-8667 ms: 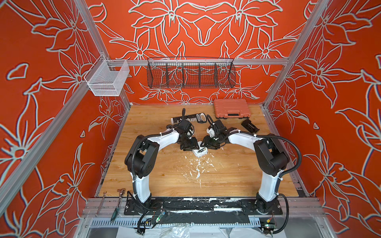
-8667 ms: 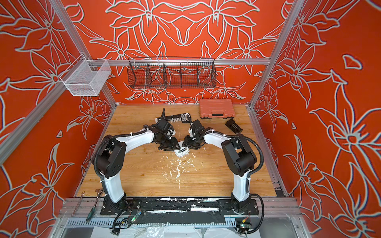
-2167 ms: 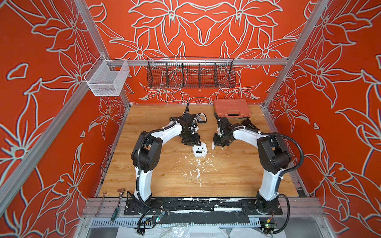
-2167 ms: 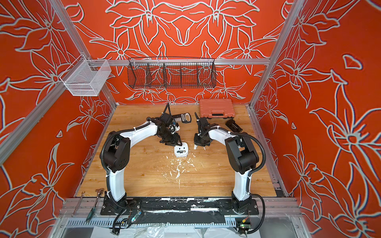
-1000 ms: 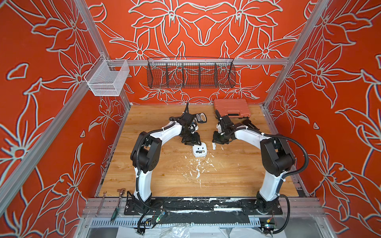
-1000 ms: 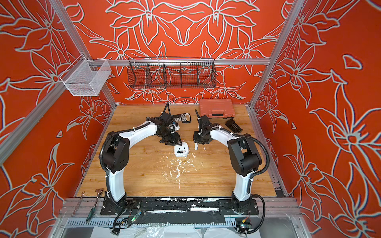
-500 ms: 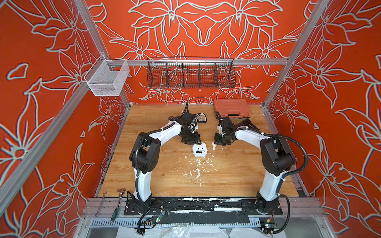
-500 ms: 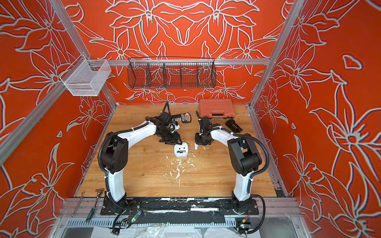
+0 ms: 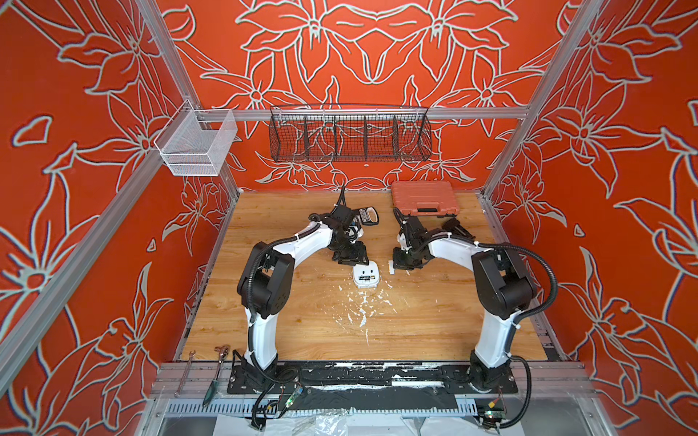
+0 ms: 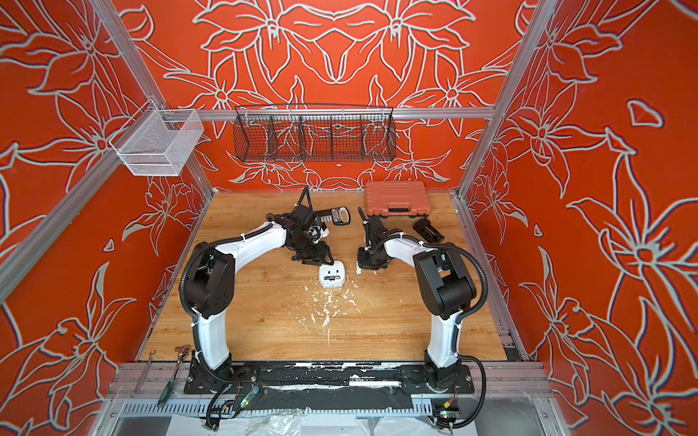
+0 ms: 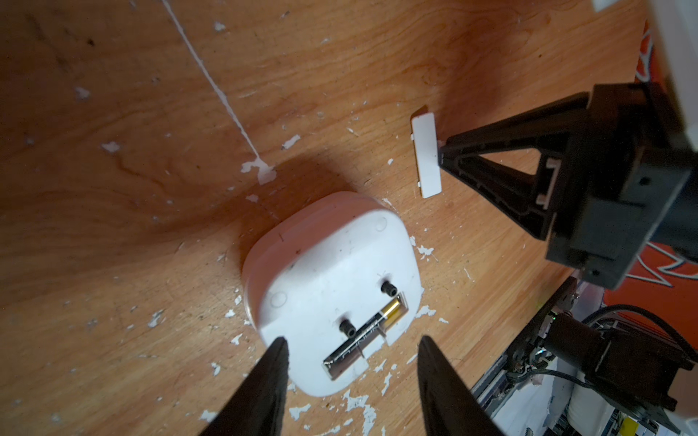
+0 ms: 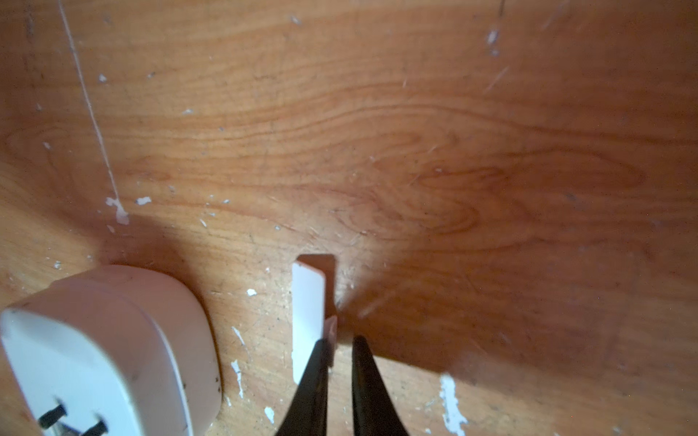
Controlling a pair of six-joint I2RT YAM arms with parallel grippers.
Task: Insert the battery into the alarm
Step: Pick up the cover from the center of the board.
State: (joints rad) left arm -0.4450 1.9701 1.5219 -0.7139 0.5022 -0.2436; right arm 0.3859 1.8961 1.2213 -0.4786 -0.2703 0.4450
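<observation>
As one alarm (image 11: 332, 287) lies (uncovered), one battery (image 11: 372, 328) shows

The alarm (image 9: 365, 275) is a small white rounded-square clock lying dial-down on the tabletop (image 9: 302, 302), a little beyond its middle, between the two arms in both top views. Its plain white back faces up, slightly scuffed, with two small black knobs. The battery recess, along the near edge of the back, stands open. The battery (image 11: 366, 332), a slim black cylinder with a gold-yellow end, lies flat inside the recess, running left to right, gold end to the right.
</observation>
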